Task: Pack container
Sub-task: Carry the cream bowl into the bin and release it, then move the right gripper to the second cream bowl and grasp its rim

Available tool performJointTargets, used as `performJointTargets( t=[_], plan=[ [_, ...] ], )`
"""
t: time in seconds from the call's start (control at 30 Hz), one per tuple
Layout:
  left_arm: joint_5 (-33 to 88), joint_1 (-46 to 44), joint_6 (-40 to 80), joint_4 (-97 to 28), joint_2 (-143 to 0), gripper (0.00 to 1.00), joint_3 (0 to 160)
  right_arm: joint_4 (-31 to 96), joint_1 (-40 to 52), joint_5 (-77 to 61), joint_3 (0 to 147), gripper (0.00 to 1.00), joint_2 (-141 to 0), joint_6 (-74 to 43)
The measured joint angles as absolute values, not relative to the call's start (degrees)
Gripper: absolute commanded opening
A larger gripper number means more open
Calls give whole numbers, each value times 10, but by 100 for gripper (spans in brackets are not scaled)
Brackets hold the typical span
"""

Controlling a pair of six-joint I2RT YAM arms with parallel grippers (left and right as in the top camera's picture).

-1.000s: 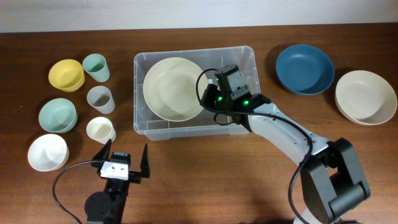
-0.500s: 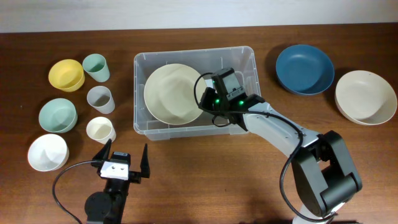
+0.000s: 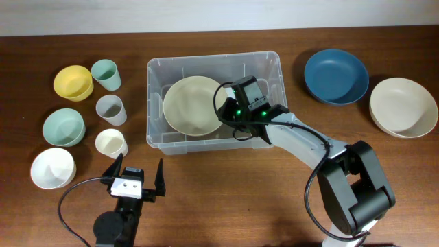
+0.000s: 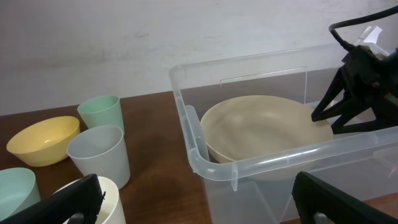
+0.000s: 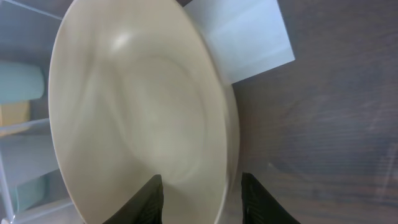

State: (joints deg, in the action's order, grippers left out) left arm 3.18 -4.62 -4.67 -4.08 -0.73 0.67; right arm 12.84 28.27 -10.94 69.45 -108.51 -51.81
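The clear plastic container point(image 3: 212, 60) stands at the table's middle; its near wall also shows in the left wrist view point(image 4: 261, 162). A large cream bowl point(image 3: 192, 106) lies inside it, low in the left half and slightly tilted. My right gripper point(image 3: 226, 110) reaches into the container and is opening at the bowl's right rim. In the right wrist view my fingers point(image 5: 200, 186) straddle that rim point(image 5: 137, 106), with the white label point(image 5: 242, 37) behind. My left gripper point(image 3: 137, 180) is open and empty near the front edge, left of the container.
A blue bowl point(image 3: 335, 75) and a cream bowl point(image 3: 403, 106) sit to the right. On the left are a yellow bowl point(image 3: 73, 81), green cup point(image 3: 105, 73), grey cup point(image 3: 110, 108), cream cup point(image 3: 110, 143), green bowl point(image 3: 63, 126) and white bowl point(image 3: 52, 167).
My right gripper has lowered the cream bowl deeper into the container, and the bowl lies flatter. The left arm has not moved.
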Motion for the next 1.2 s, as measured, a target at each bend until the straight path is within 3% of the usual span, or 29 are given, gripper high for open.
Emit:
performJointTargets(
  t=[0.6,0.73,0.8,0.97,1.2],
  plan=[
    [32,-46,-47,-41,-7,99,7,286,262,-131,834,37,-1086,-422],
    [32,-46,-47,-41,-7,99,7,429,228,-88,907,61,-1074,-399],
    [32,-46,-47,-41,-7,100,7,499,198,-59,945,96,-1059,-393],
    [32,-46,-47,-41,-7,99,7,646,25,-6,1033,99,-1013,-398],
    [32,-46,-47,-41,-7,100,7,691,-256,-20,1021,99,-1015,-423]
  ],
)
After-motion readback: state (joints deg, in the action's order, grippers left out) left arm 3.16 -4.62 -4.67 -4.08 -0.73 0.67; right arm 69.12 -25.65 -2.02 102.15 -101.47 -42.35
